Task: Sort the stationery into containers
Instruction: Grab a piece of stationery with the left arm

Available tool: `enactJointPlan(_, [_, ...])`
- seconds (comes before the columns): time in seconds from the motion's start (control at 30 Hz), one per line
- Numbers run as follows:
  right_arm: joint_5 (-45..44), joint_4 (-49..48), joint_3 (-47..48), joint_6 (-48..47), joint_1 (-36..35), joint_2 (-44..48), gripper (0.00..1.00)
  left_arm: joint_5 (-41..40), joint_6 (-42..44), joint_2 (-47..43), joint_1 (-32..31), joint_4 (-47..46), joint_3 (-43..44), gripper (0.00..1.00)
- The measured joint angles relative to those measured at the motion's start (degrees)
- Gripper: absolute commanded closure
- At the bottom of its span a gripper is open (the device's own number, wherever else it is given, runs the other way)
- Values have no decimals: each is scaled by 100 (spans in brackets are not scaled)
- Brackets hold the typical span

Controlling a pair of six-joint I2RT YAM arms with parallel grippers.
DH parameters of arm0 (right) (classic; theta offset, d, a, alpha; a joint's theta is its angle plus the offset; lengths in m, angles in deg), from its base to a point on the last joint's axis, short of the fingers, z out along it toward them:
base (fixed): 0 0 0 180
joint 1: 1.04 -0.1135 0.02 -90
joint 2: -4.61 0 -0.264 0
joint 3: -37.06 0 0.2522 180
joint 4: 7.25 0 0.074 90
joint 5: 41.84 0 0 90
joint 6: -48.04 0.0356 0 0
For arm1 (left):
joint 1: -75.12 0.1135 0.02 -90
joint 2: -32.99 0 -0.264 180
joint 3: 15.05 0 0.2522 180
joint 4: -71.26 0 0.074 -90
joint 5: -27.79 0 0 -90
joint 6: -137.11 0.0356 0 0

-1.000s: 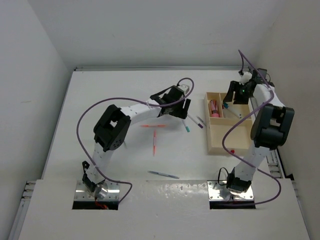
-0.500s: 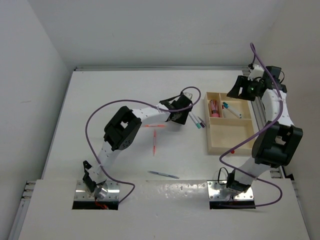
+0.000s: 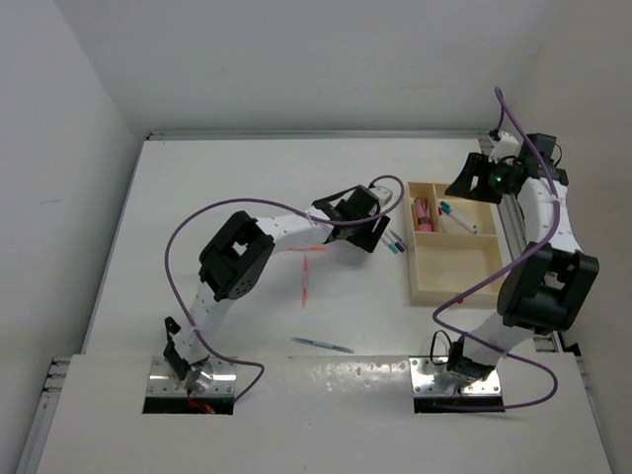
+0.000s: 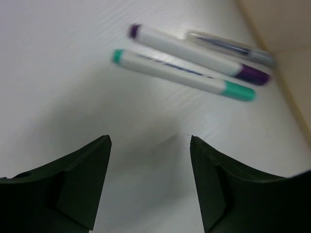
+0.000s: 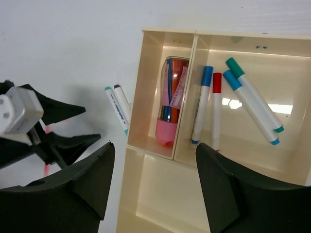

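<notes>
We see plain white walls [image 3: 296, 59] closing in a white table [image 3: 197, 197], matt and faintly grained in the left wrist view. At its right side sits the pale wooden tray [image 3: 413, 269], split into two small sections at the far end and one larger section nearer us. The right gripper [image 3: 472, 180] hangs above the tray's far end, its jaws apart and holding nothing. The left gripper [image 3: 367, 225] is low over the table just left of the tray, jaws likewise spread with only bare surface between them. Close beside the tray wall lie a teal-capped marker [image 4: 182, 76], a purple-capped marker [image 4: 197, 52] and a clear pen [image 4: 228, 46], side by side. The left small section holds a pink block [image 5: 165, 133] with orange and blue pieces against it. The right one holds four markers [image 5: 215, 109] capped blue, red and teal. Two orange-red pens [image 3: 304, 281] and a grey pen [image 3: 323, 345] lie on the open table, well apart from the tray. The markers carry small print, too blurred for us to read.
</notes>
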Motion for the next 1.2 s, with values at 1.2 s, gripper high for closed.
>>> enactJointPlan(1.2, [345, 662, -37, -695, 229, 81, 33, 5849, 6225, 1377, 1646, 490, 1816, 24])
